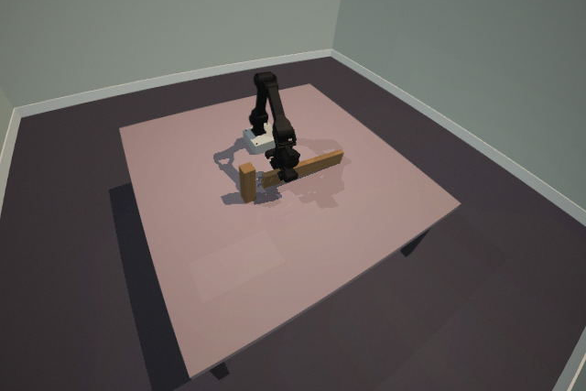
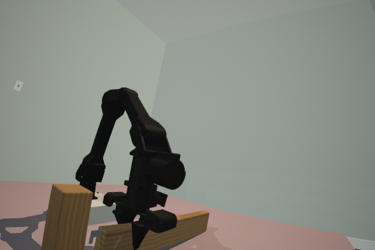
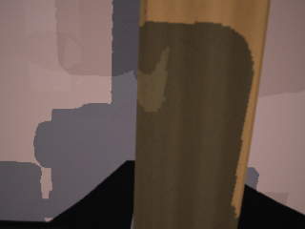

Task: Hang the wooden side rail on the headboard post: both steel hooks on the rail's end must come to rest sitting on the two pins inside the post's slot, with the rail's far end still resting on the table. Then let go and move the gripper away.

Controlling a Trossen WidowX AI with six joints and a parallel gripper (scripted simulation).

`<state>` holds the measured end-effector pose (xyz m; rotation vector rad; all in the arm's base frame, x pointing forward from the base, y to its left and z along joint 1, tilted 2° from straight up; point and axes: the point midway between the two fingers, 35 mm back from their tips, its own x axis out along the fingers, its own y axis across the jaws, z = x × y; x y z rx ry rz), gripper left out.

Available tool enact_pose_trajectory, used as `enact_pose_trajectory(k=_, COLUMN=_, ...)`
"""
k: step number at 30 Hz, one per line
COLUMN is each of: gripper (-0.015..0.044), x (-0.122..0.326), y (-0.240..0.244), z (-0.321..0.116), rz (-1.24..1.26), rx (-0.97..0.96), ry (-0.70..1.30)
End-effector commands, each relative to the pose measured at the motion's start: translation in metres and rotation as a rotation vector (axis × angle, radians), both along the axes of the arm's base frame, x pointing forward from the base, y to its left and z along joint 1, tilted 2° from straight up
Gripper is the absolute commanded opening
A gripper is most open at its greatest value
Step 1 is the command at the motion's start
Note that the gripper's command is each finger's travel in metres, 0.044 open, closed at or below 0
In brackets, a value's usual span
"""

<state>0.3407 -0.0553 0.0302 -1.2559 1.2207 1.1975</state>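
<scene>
The wooden headboard post (image 1: 246, 183) (image 2: 66, 219) stands upright on the table. The wooden side rail (image 1: 319, 162) (image 2: 193, 223) (image 3: 200, 72) stands on edge, its near end close to the post and a little above the table, its far end low at the table. Steel hooks (image 1: 259, 181) (image 2: 94, 233) stick out of the near end toward the post, outside it, with the rail end apart from the post. Whether a hook touches the post cannot be told. The slot and pins are hidden. My gripper (image 1: 284, 175) (image 2: 128, 232) (image 3: 165, 170) is shut on the rail near its hooked end.
The pink table (image 1: 330, 235) (image 2: 248, 229) bears everything. The arm's white base (image 1: 259, 143) (image 2: 104, 213) stands behind the post and rail. The arm arches above the rail, and its shadows fall around the post.
</scene>
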Motion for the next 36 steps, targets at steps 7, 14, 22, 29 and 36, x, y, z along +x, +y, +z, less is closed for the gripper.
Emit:
enact_pose_trajectory(k=7, gripper=0.0000, x=0.0032, y=0.0001, z=0.0065, rz=-0.006, rx=0.001, ry=-0.015)
enact_pose_trajectory(k=14, gripper=0.0000, x=0.0032, y=0.0001, z=0.0077, rz=-0.006, rx=0.001, ry=-0.015)
enact_pose_trajectory(k=22, gripper=0.0000, x=0.0031, y=0.0002, z=0.0090, rz=-0.006, rx=0.001, ry=-0.015)
enact_pose_trajectory(k=29, gripper=0.0000, x=0.0031, y=0.0002, z=0.0102, rz=-0.006, rx=0.001, ry=-0.015)
enact_pose_trajectory(k=36, gripper=0.0000, x=0.0033, y=0.0000, z=0.0105, rz=-0.006, rx=0.001, ry=-0.015)
